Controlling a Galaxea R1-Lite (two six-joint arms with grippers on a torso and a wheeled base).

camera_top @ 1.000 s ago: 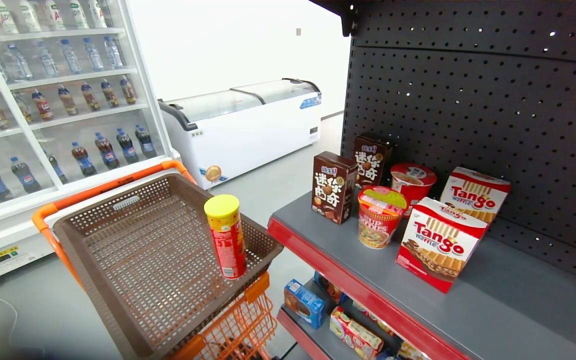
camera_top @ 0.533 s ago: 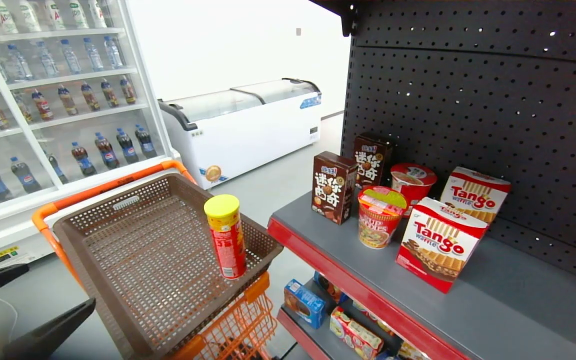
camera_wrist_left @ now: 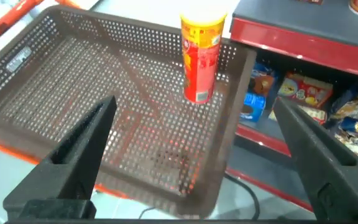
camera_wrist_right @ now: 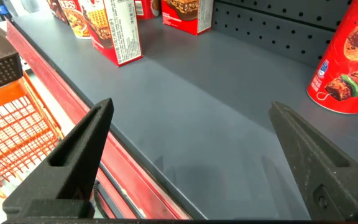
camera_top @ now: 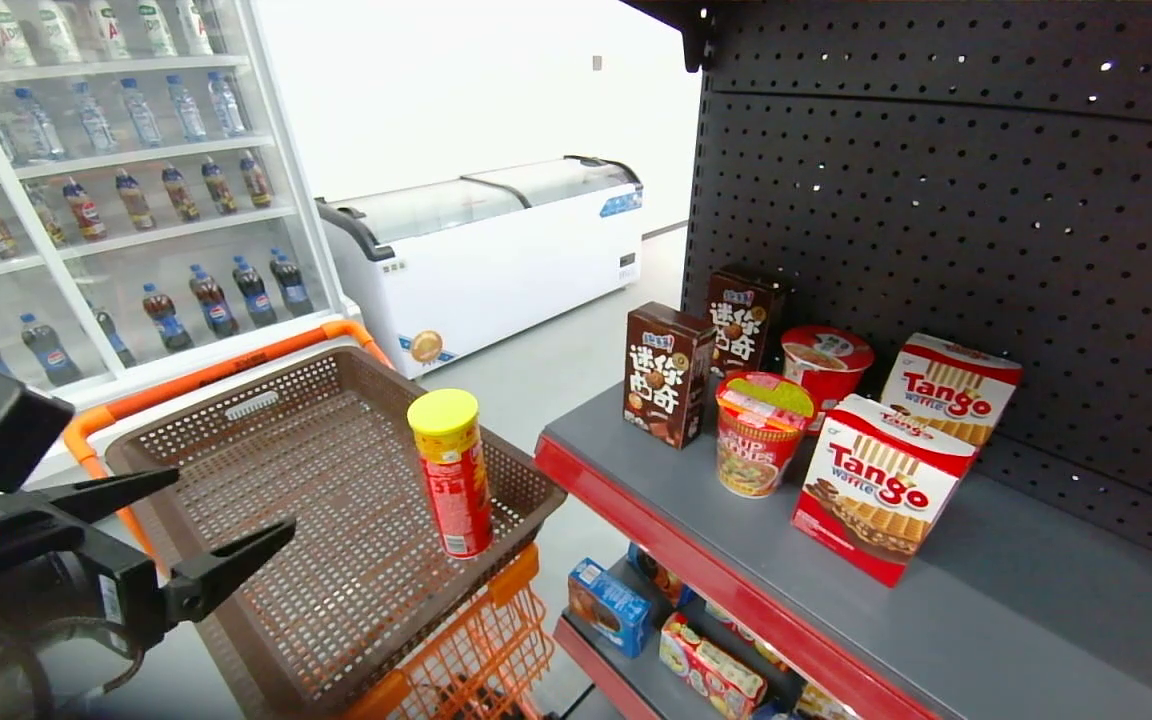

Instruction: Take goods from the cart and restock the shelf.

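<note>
Left gripper: fingers spread wide, holding nothing, at the basket's near-left rim, tips aimed toward the can.
Right gripper: fingers wide apart, empty, above a bare part of the shelf near its red front edge.
Can: red with a yellow lid, upright in the basket's corner nearest the shelf.
Basket: brown, perforated, on top of the orange cart.
Shelf: 2 brown boxes at the left end, then 2 noodle cups and 2 wafer boxes; a red canister stands by the pegboard.
Behind: chest freezer, bottle cooler.
</note>
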